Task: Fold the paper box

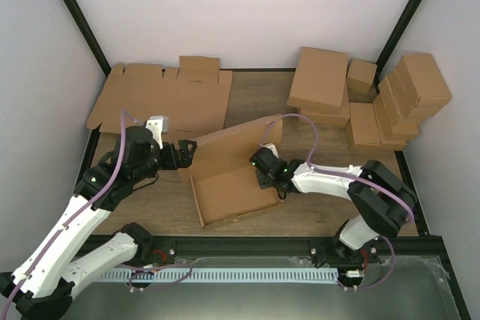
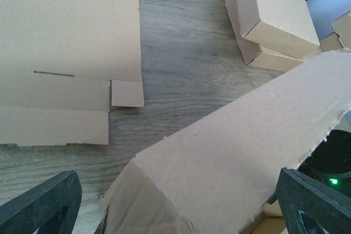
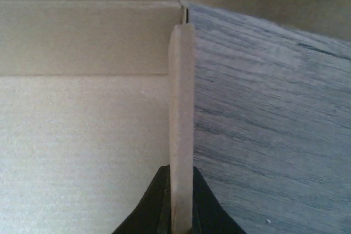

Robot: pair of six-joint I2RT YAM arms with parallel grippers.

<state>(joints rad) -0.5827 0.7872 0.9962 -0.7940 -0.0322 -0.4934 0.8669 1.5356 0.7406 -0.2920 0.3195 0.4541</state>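
Pinching paper box [image 1: 232, 185] wall edge in right end effector [image 3: 181, 182]; straddling raised corner with left end effector [image 1: 187, 157] apart.

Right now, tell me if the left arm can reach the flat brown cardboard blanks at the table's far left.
Probably yes. The left gripper stands open at a corner of the brown paper box, and only bare wooden table separates it from the blanks.
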